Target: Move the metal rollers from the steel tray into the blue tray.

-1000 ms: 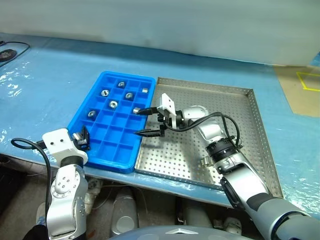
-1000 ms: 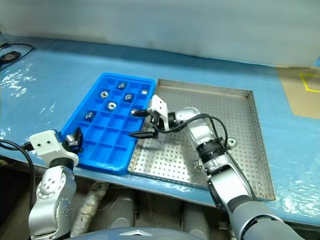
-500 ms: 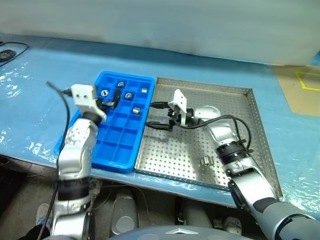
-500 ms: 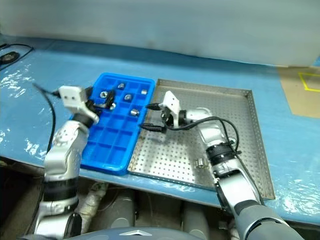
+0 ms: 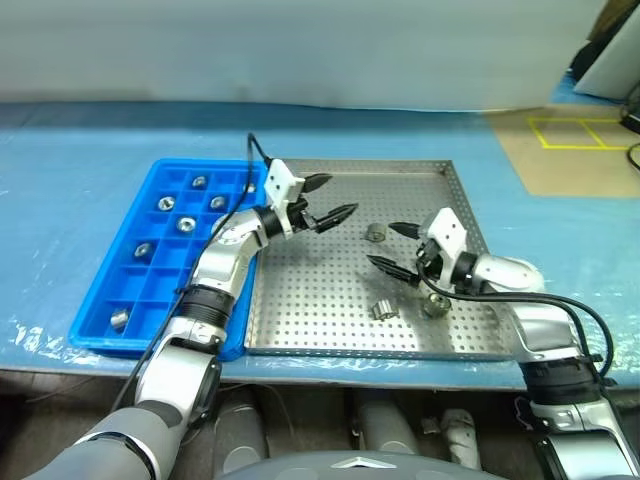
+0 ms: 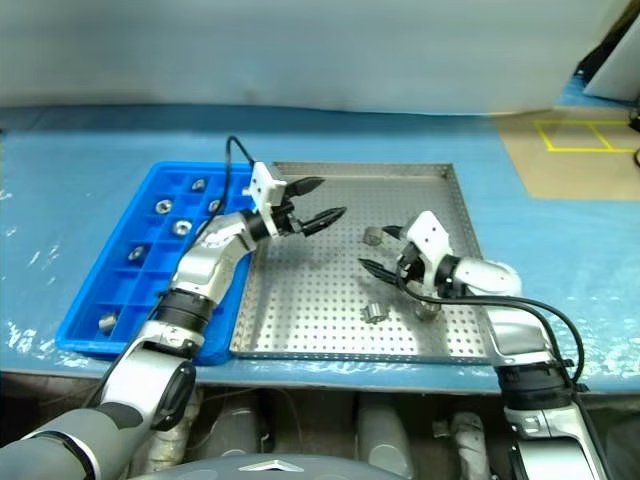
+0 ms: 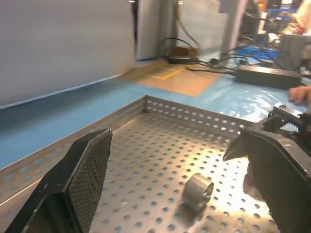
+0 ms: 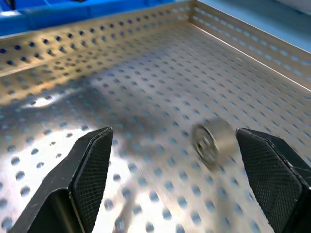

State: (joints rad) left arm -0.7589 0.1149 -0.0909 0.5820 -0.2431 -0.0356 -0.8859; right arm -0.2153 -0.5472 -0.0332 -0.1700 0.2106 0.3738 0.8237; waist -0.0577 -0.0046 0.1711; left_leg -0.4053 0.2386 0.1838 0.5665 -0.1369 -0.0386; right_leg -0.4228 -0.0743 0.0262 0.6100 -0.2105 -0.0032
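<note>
- Left eye view is showing me the steel tray [image 5: 300,320] lying beside the blue tray [image 5: 100,300] on the table, the blue tray's long side meeting the steel tray's left rim.
- I am seeing three metal rollers [image 5: 384,309] left on the perforated floor: one ridged like a gear near the front rim, one just beside it towards the right rim [image 5: 434,305], and one nearer the middle [image 5: 375,233].
- At least seven rollers are sitting in compartments of the blue tray; most in the far half, one in the near left corner [image 5: 119,319].
- The left gripper [image 5: 327,200] is hanging over the far left part of the steel tray, jaws spread wide and holding nothing, pointing towards the middle roller.
- The right gripper [image 5: 392,248] is hovering over the right half of the tray, jaws likewise wide apart and empty, the middle roller lying ahead of it between the fingers' lines.
- I am worrying that both grippers are aiming at the same middle roller; if both go for it, the fingers could collide.
- The rollers are round, so a glancing finger could send one rolling across the floor.
- The two near the front rim are lying close together; closing on one could knock the other away.
</note>
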